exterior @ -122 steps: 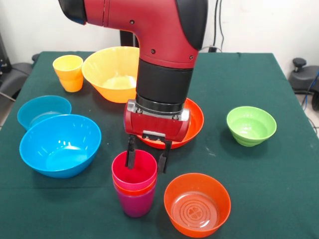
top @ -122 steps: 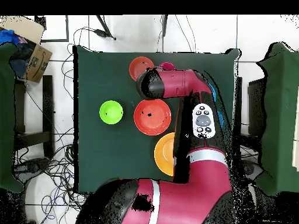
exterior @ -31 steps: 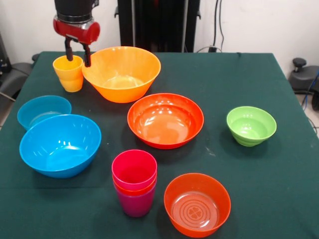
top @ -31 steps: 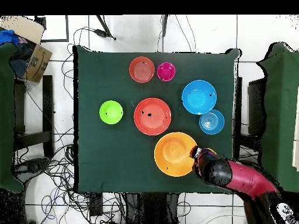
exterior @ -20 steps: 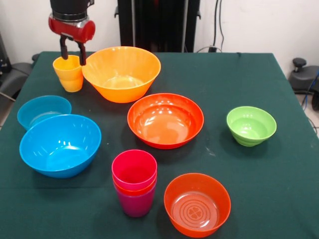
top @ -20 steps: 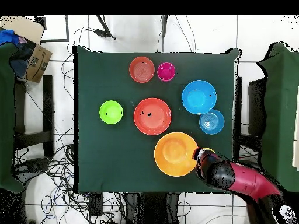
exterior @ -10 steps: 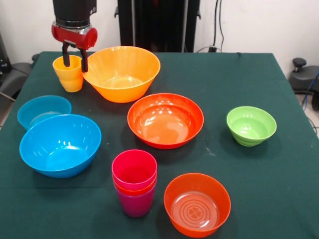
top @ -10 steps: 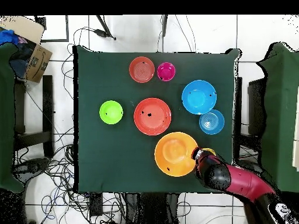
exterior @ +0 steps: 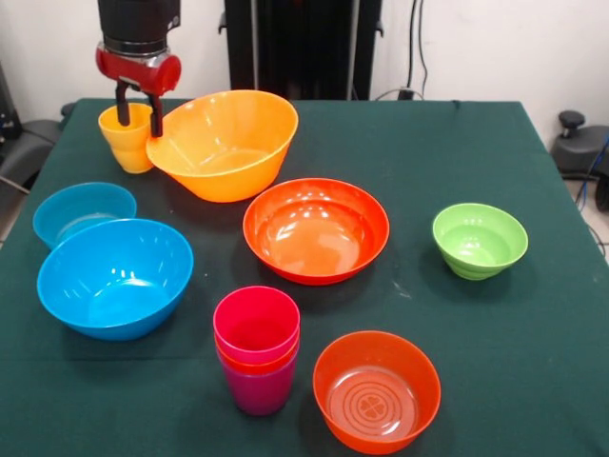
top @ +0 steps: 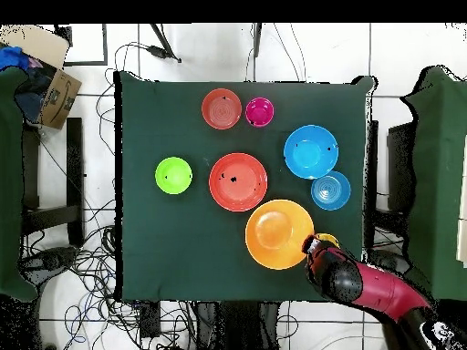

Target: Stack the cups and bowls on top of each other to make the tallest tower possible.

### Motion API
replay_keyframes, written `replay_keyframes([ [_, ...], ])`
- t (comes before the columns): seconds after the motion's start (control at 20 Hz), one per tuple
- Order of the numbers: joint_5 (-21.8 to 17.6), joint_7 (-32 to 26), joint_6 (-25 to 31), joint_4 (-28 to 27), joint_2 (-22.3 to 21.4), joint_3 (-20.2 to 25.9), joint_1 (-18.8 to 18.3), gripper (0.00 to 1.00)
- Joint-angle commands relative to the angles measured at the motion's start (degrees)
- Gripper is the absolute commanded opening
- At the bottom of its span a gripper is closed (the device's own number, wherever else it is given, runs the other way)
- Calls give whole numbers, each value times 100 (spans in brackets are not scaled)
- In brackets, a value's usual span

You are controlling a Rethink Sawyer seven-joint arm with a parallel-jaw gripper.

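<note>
My gripper (exterior: 138,127) is open at the far left of the table and straddles the right wall of the yellow cup (exterior: 118,150): one finger is inside the cup, the other is inside the large orange-yellow bowl (exterior: 228,143). That bowl is tilted, its left rim low against the outer finger. The tower (exterior: 257,350) stands at the front: a purple base cup, then orange-red, then crimson on top. In the overhead view my gripper (top: 313,244) sits beside the yellow cup (top: 327,240) and the large orange-yellow bowl (top: 278,234).
The wide red-orange bowl (exterior: 316,228) sits mid-table and the small green bowl (exterior: 480,239) at the right. The small translucent orange bowl (exterior: 377,390) is beside the tower. The large blue bowl (exterior: 114,276) and small blue bowl (exterior: 81,211) are at the left.
My gripper has come down over the yellow cup's wall. The cup shifted slightly left, and the large orange-yellow bowl tipped and slid to the left.
</note>
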Motion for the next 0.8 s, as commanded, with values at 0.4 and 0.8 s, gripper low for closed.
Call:
replay_keyframes([
  [0.4, -7, 353, -17, 130, -167, 515, -348, 100],
  [0.8, 24, 414, -56, 168, -211, 587, -323, 100],
])
